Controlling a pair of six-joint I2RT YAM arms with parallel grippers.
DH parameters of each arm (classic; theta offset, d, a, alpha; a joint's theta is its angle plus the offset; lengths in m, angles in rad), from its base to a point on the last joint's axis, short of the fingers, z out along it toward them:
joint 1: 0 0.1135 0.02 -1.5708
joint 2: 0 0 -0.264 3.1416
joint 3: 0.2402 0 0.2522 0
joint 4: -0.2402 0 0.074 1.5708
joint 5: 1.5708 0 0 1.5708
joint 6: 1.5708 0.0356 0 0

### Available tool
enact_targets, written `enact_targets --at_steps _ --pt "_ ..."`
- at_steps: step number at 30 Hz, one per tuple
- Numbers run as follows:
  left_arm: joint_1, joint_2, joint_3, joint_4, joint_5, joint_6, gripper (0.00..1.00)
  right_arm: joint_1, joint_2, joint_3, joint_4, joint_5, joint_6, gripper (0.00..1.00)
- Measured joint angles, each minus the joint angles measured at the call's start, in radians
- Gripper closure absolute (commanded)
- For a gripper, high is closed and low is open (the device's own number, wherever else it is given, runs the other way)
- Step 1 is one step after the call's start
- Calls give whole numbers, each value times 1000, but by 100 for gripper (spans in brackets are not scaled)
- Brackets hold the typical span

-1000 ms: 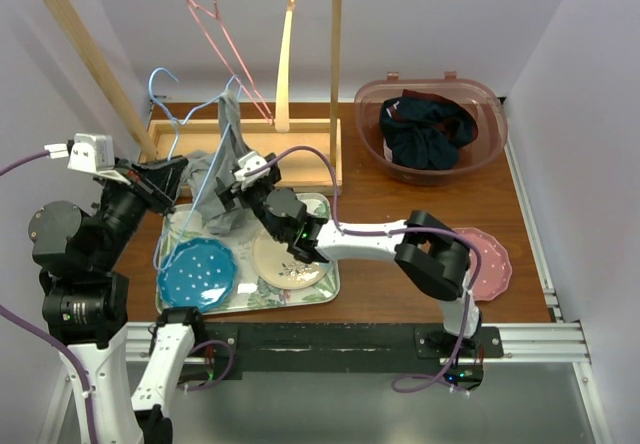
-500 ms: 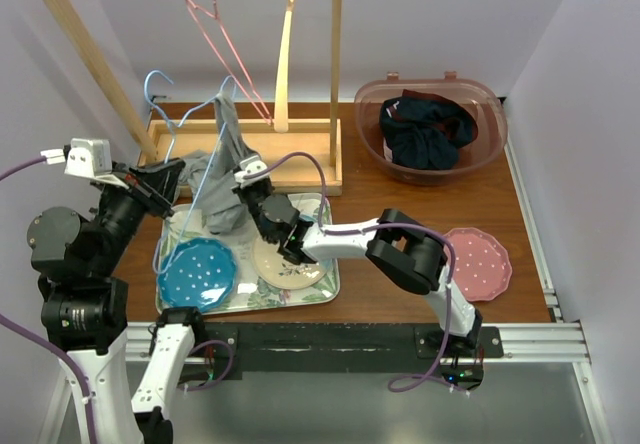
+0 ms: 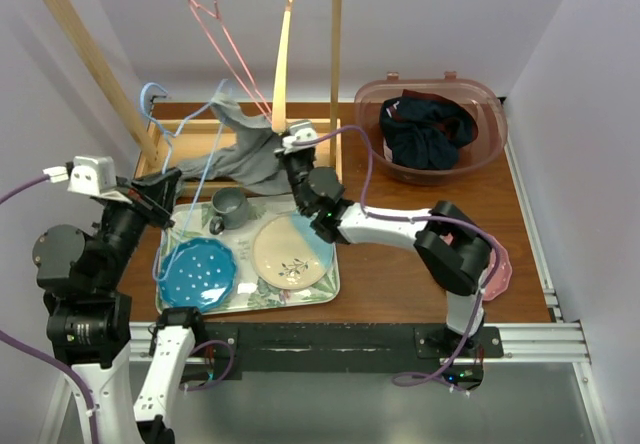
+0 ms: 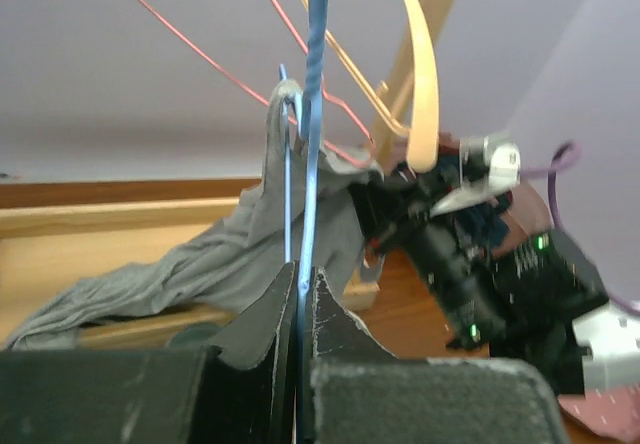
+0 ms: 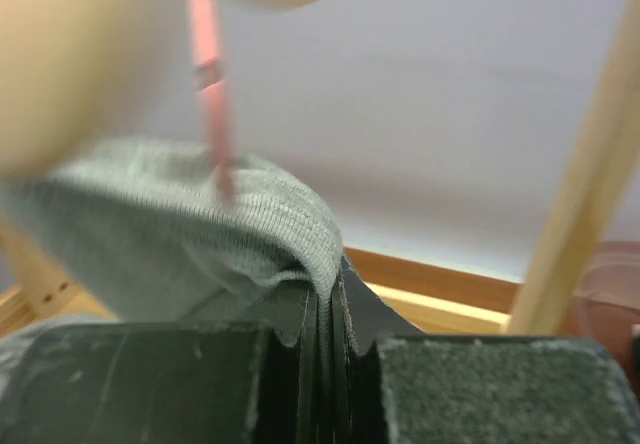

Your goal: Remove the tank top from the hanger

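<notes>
A grey tank top hangs by one strap on a blue wire hanger and is stretched to the right above the rack's base. My left gripper is shut on the hanger's wire; in the left wrist view the blue hanger rises from between the shut jaws of the left gripper, with the tank top draped behind it. My right gripper is shut on a fold of the tank top, and the cloth is pinched at the tips of the right gripper.
A wooden rack holds a pink wire hanger and a pale wooden hanger. A tray carries a blue plate, a cream plate and a mug. A basket of dark clothes stands back right. A pink plate lies right.
The right gripper shut on the tank top and carried it from over the tray up and right toward the rack, stretching it and uncovering the mug. The left gripper kept hold of the hanger.
</notes>
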Motion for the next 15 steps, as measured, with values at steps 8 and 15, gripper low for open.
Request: enact_targets --at_steps 8,15 --pt "-26 -47 -143 3 109 13 100 -83 -53 -54 -12 0 24 100" --pt "-53 -63 -185 12 181 53 100 -145 -56 -54 -61 -5 60 100"
